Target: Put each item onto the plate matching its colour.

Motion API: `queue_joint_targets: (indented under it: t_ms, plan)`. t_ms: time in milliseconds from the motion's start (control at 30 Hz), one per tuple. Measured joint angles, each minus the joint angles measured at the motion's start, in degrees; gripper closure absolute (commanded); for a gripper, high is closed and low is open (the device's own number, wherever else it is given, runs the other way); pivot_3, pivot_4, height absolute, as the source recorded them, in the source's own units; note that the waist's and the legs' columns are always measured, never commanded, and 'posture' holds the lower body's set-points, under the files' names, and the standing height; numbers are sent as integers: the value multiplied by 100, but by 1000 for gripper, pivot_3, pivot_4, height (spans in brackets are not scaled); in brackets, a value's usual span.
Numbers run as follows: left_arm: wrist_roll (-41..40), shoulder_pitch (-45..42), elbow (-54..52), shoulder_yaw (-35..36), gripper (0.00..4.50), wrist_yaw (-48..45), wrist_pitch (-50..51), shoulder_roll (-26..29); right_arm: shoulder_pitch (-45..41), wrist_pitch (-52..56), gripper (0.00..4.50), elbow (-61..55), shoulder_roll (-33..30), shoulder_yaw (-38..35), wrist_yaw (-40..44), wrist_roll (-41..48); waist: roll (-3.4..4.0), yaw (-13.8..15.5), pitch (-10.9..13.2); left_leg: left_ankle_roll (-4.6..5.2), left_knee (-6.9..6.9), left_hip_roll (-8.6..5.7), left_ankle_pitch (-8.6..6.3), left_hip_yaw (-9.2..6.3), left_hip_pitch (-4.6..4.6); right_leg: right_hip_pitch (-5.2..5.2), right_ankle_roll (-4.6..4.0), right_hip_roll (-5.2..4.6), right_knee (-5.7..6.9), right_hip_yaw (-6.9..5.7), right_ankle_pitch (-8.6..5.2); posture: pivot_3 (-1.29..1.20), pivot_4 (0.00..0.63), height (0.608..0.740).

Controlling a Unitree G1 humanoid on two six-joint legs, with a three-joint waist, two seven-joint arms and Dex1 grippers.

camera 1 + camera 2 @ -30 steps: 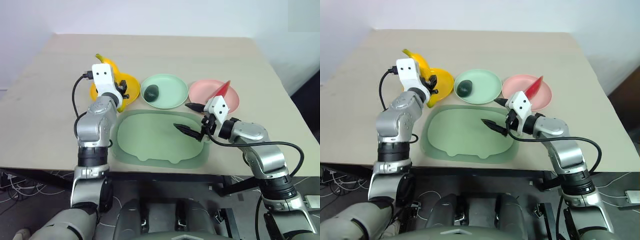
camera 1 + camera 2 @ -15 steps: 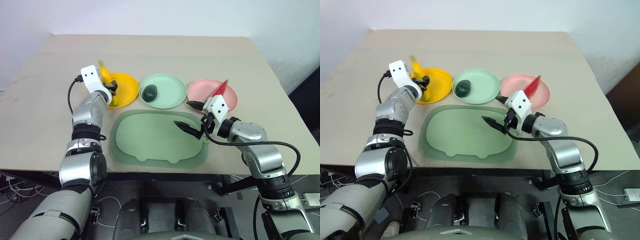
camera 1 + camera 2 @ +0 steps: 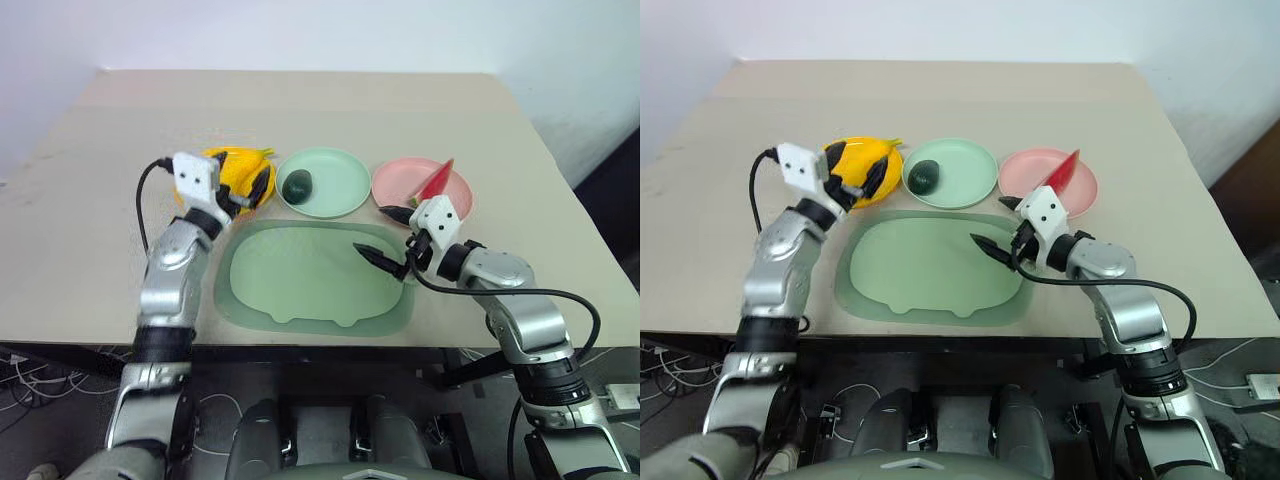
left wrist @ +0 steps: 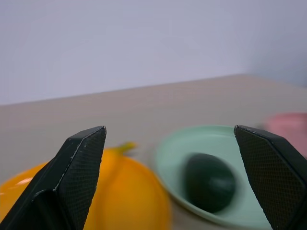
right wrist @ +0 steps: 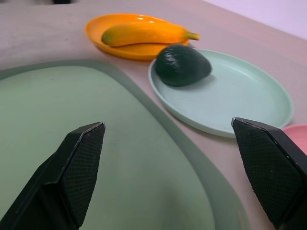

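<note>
Left wrist view, fingers: two black fingers stood spread wide with nothing between them; beyond the gap lay the yellow-orange plate and the pale green plate with the avocado on it
Left gripper: left gripper hovered at the near edge of the yellow-orange plate, empty
Right wrist view, fingers: right pair also splayed fully apart, holding nothing, over the green tray
Right gripper: right gripper hung above the tray's right end, just in front of the pink plate
Banana: banana lay lengthwise on the yellow-orange plate; matched
Avocado: resting near the left rim of the pale green plate; matched
Watermelon slice: watermelon slice sat on the pink plate, tilted up on its edge; matched
Progress, judged: all three items looked sorted; only pulling the arms clear seemed left
Risk, left side: the open left fingers were close to the banana and plate rim; a careless sweep could nudge the banana off or shove the light plate
Risk, right side: the slice looked poorly balanced; a knock to the pink plate from the right gripper could tip it out
Table: table otherwise bare behind the plates
</note>
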Motion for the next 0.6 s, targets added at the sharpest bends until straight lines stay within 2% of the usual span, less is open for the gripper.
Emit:
queue_joint_targets:
  t_ms: [133,300,600]
  plan:
    - [-497,1010,-837,159,20,-624,155,410,194,5,0,-91,11,-255,-38,204,1,3,-1,1,0,0,-1,-2,1,3,0,-1,-1,0,0,0,150,695]
    - [-1024,1947,-1391,426,20,-1320,220,757,311,86,0,-321,95,-389,-108,517,1,28,-1,1,1,1,-2,-9,1,5,-2,-2,-1,-2,0,0,150,695]
    - [-1391,2334,-1750,573,20,-1569,245,849,1087,150,0,-544,-288,-521,316,795,1,15,-2,8,0,-2,-6,-14,2,11,-2,-8,-4,-6,0,0,150,695]
